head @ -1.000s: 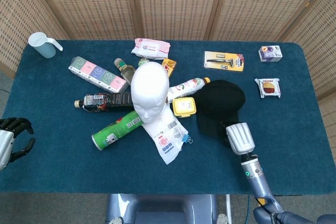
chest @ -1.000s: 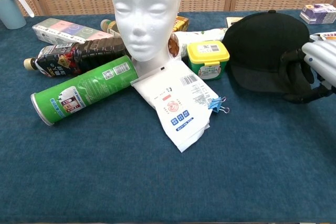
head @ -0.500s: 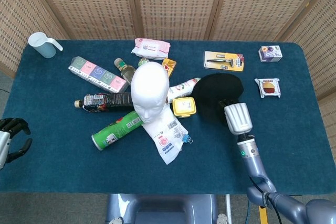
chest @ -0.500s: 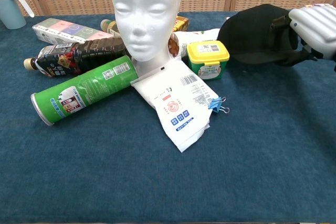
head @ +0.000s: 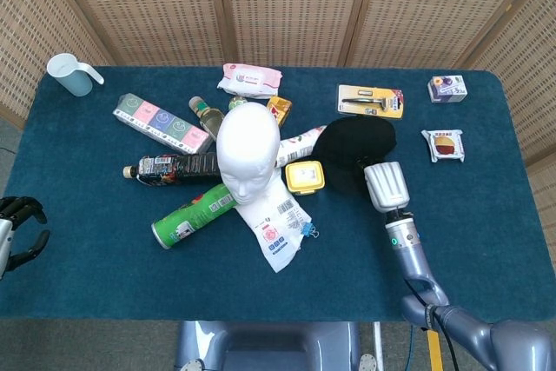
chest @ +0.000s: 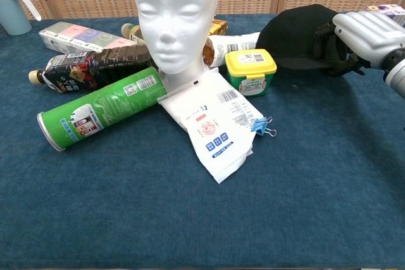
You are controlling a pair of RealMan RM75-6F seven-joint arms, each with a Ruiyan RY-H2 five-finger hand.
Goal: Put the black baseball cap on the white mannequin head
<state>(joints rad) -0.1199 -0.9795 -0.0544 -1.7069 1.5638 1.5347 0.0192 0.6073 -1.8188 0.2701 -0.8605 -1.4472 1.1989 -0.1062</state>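
The right robot hand is seen clamped on the black baseball cap, its dark fingers hooked over the rim on the side away from the white mannequin head. A second ago the cap was lying flat on the bench; now it is lifted clear of the blue cloth and shifted toward the mannequin head, so the pick-up is judged done and the carry is under way. In the head view the cap is now just beside the yellow tub, between the tub and the right robot hand. It is not yet above the mannequin head, so more lift and travel are judged to be needed, along with a turn so that the opening faces down.

The left robot hand is seen at the frame edge, well away from the mannequin head on its other side, off the near bench corner. Its fingers are curled in and nothing is held. It has drifted slightly outward and is judged idle.

The cap is plain black, soft cloth, with a rounded crown. It is tilted, crown toward the mannequin head. The brim is not clearly made out; it is probably under the fingers. The cloth sags a little at the grip, so some flop is expected in placing. The mannequin head stands upright, white and smooth, facing the robot, with clutter packed around its base.
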